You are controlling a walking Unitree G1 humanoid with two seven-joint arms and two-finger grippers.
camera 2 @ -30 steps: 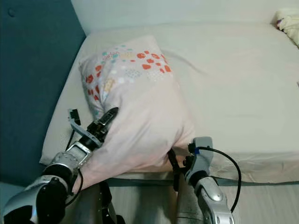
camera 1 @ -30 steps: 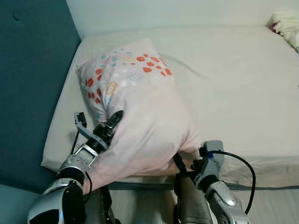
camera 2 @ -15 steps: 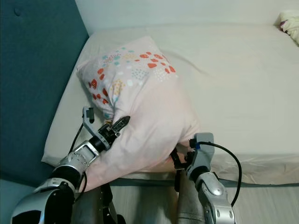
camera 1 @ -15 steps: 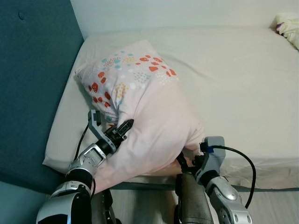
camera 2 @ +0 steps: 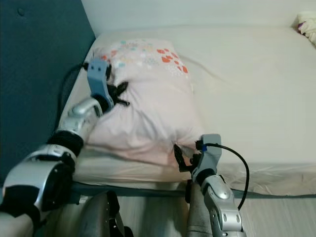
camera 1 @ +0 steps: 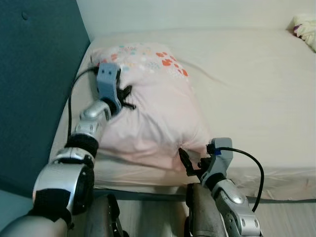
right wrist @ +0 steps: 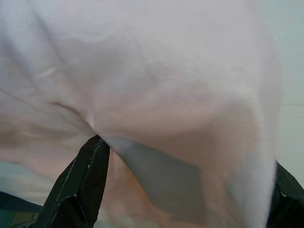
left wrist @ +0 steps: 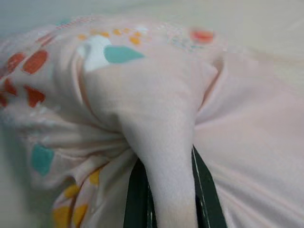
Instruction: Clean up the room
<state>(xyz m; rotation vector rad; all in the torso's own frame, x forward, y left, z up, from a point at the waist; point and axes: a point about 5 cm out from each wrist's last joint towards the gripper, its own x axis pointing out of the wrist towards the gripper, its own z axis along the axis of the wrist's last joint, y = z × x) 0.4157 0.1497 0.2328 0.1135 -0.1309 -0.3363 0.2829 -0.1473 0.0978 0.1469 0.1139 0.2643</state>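
A pale pink pillow (camera 1: 158, 118) with red, orange and teal dots lies flat on the bed (camera 1: 256, 98), its dotted end by the headboard. My left gripper (camera 1: 126, 97) reaches over the pillow's left side and is shut on a pinched fold of its fabric (left wrist: 161, 142), with the black fingers (left wrist: 135, 199) either side of the fold. My right gripper (camera 1: 186, 163) sits at the pillow's near corner by the mattress edge. Its fingers (right wrist: 88, 175) stand wide apart and open, with the pillow (right wrist: 156, 85) bulging between them.
A teal padded headboard (camera 1: 34, 74) runs along the left side. A crumpled light cloth (camera 1: 305, 29) lies at the bed's far right corner. A white wall backs the bed, and pale wooden floor (camera 1: 291, 217) shows below the mattress edge.
The pillow's near end has gone from hanging over the mattress edge to lying on the mattress. My left arm has swung forward with it. The right gripper stays at the near corner.
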